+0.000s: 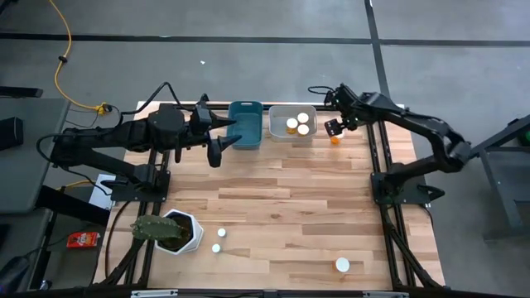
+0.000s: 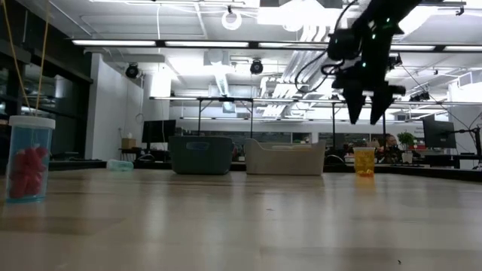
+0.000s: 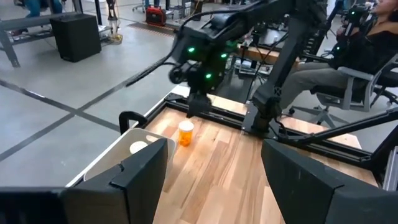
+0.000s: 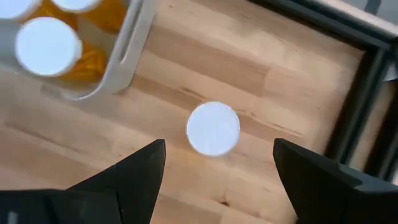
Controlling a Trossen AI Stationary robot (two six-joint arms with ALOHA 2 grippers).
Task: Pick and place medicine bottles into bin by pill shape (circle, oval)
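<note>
An amber medicine bottle with a white cap [image 1: 334, 140] stands upright on its base on the table, just right of the white bin [image 1: 291, 132]. It also shows in the low view [image 2: 364, 161], the left wrist view [image 3: 185, 133] and, cap up, the right wrist view [image 4: 213, 128]. My right gripper [image 1: 335, 127] hangs open above it, fingers pointing down [image 2: 367, 113] [image 4: 217, 163], clear of the cap. Three capped bottles [image 1: 298, 123] stand in the white bin. My left gripper [image 1: 220, 147] [image 3: 211, 180] is open and empty high up at the blue bin's left side.
Two small bottles [image 1: 222, 233] [image 1: 216, 247] and another [image 1: 342, 265] stand near the table's front edge, the two small ones beside a white hexagonal plant pot [image 1: 184, 232]. A bottle with red pills [image 2: 30, 158] stands close to the low camera. The table's middle is bare wood [image 1: 281, 190].
</note>
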